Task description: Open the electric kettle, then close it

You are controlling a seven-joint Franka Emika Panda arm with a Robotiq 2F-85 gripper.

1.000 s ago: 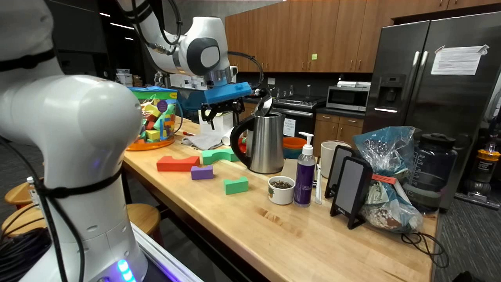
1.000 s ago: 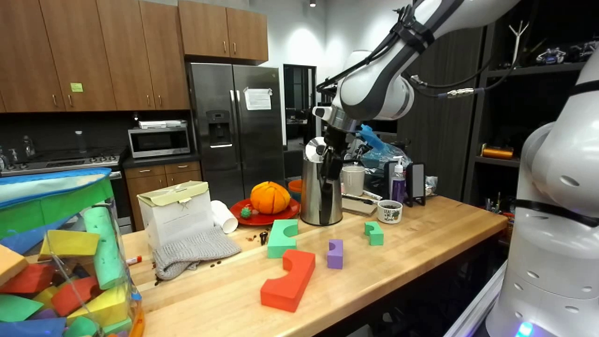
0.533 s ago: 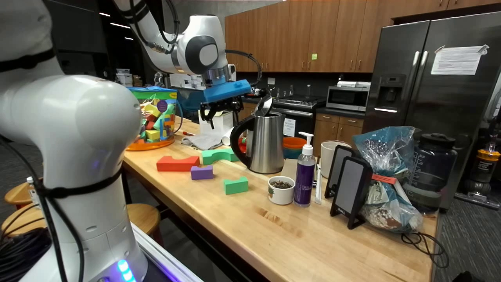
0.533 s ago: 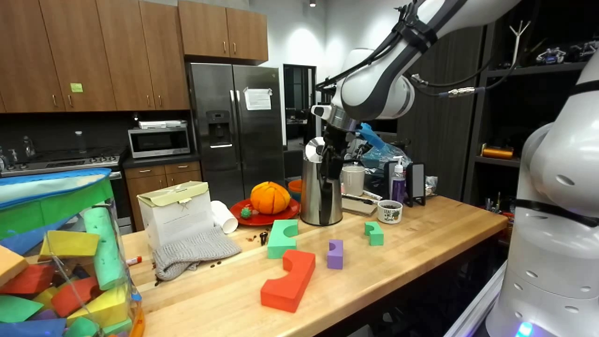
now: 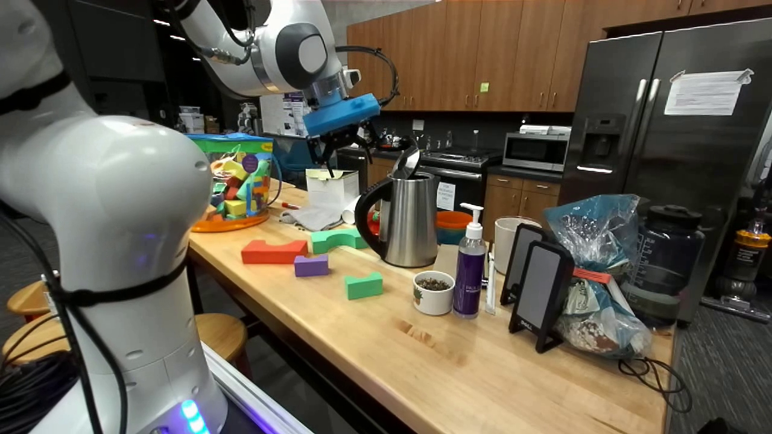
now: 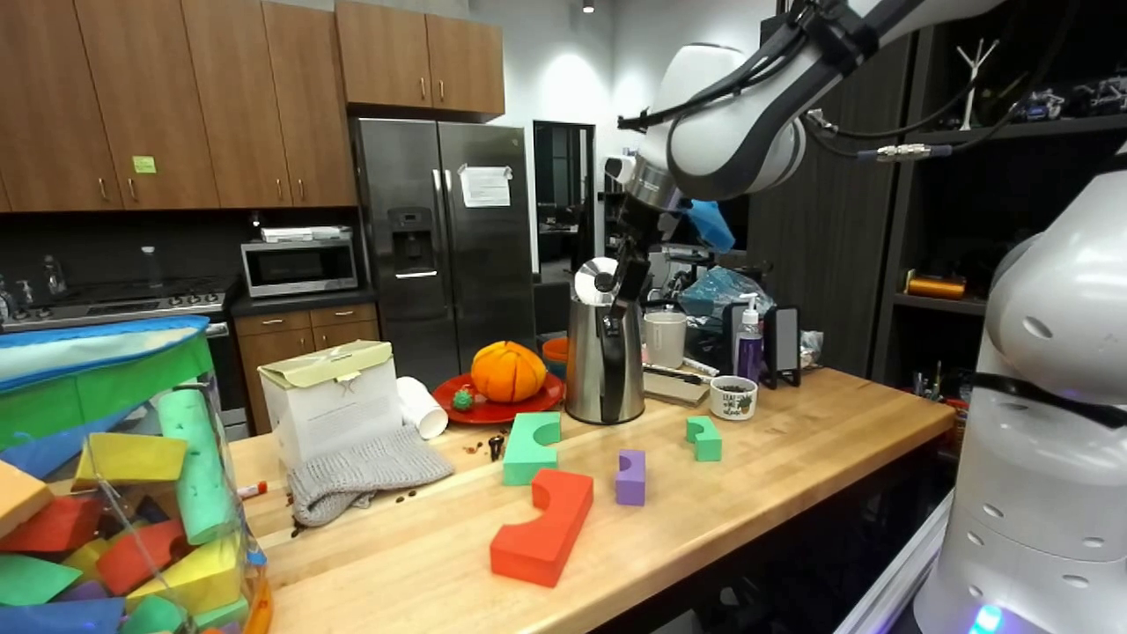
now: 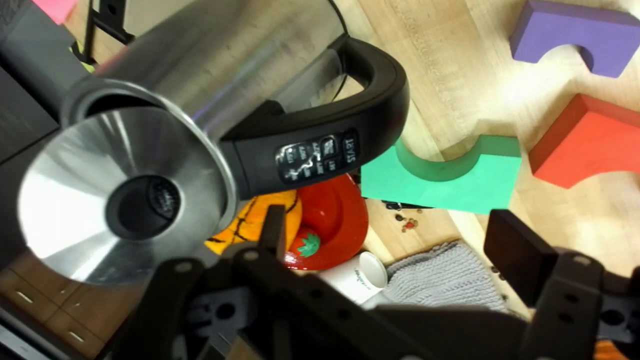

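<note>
- Kettle (image 5: 412,223), tall and tapering, of shiny stainless steel, stands upright on the light wooden bench (image 5: 512,380), well in from the long edge on the robot's side.
- Its black loop handle (image 7: 372,117) carries a dark button panel (image 7: 317,155).
- Its round silver lid (image 7: 122,197), dark at the centre, stands tipped up above the rim; part of the dark mouth shows beside it in the wrist view.
- Black two-fingered claw (image 7: 387,227): its fingers are spread wide. It hangs in the air on the handle side of the kettle; in an exterior view, below the bright blue oblong piece (image 5: 342,114) at the wrist, a gap shows between claw and steel.
- Toward the robot-side edge from the kettle lie a large green notched block (image 6: 526,458), a small purple notched block (image 6: 630,480), a small green notched block (image 6: 705,442) and a large red notched block (image 6: 546,537), the red nearest that edge.
- Beside the kettle, a glossy red plate (image 6: 493,414) bears a round orange pumpkin (image 6: 508,370).
- White carton box (image 6: 335,409) with a pale yellow-green top; a grey knitted cloth (image 6: 370,475) lies at its foot.
- White printed cup (image 5: 435,303) of dark bits, just beside a clear pump bottle with a purple label (image 5: 468,277).
- Near the opposite long edge, a see-through plastic bag (image 5: 597,313) sits by a dark jar with a black lid (image 5: 666,265).
</note>
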